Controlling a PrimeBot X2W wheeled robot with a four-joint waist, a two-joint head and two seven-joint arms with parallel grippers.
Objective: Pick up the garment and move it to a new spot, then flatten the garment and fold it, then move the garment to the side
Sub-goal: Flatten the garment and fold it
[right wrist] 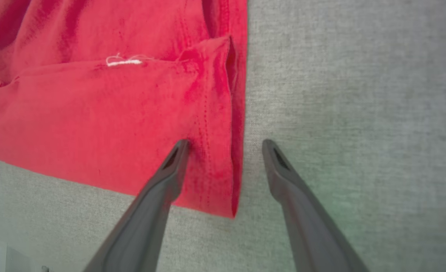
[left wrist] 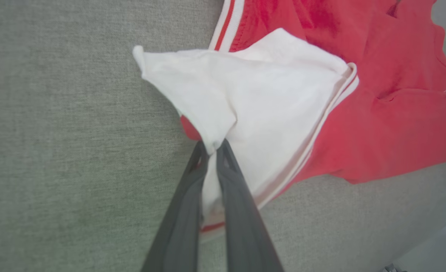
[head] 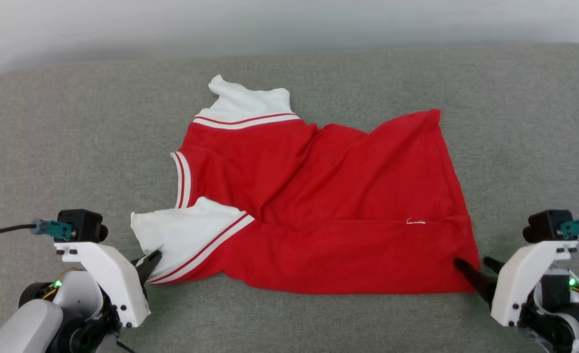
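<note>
Loosely spread red garment [head: 348,196], white-sleeved, rumpled.

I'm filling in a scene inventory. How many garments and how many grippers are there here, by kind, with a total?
garment: 1, red with white sleeves, lying spread out
Grippers: 2, the left gripper shut on the garment, the right gripper open over its hem corner
Total: 3

It looked like a plain test room: a table [head: 73,127] covered in grey woven fabric, a bare pale wall [head: 289,19] behind.
</note>
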